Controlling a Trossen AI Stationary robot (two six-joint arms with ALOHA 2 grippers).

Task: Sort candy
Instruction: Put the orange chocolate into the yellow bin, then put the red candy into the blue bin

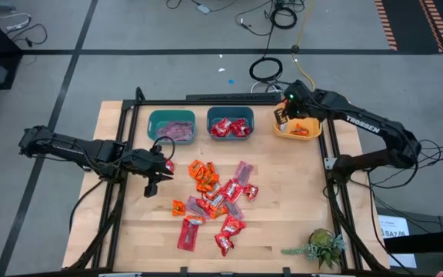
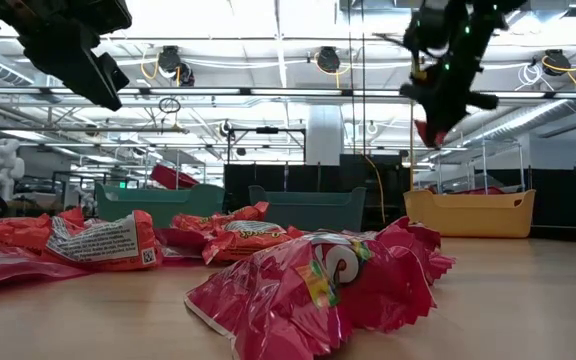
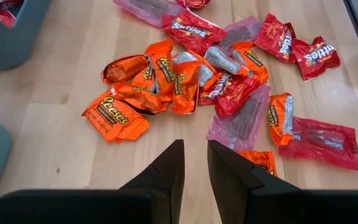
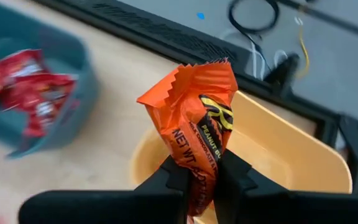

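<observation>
Can see an orange pack inside the yellow bin (image 1: 308, 134) from above, though the right gripper (image 1: 283, 117) sits partly over it. In the right wrist view, the orange candy (image 4: 196, 134) has its lower end buried between the fingers. At table height the nearest red wrapper (image 2: 313, 290) is a blurry blob.

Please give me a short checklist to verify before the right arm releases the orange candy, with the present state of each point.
1. Right gripper shut on the orange candy: ok.
2. Candy is above the yellow bin, not the table: ok.
3. Yellow bin has room: ok, its floor looks mostly bare.
4. Bin matches the colour: ok, the yellow bin already holds an orange pack; the middle teal bin holds red packs, the left teal bin mauve ones.
5. Left gripper is clear of the right arm, near the candy pile: ok.
</observation>
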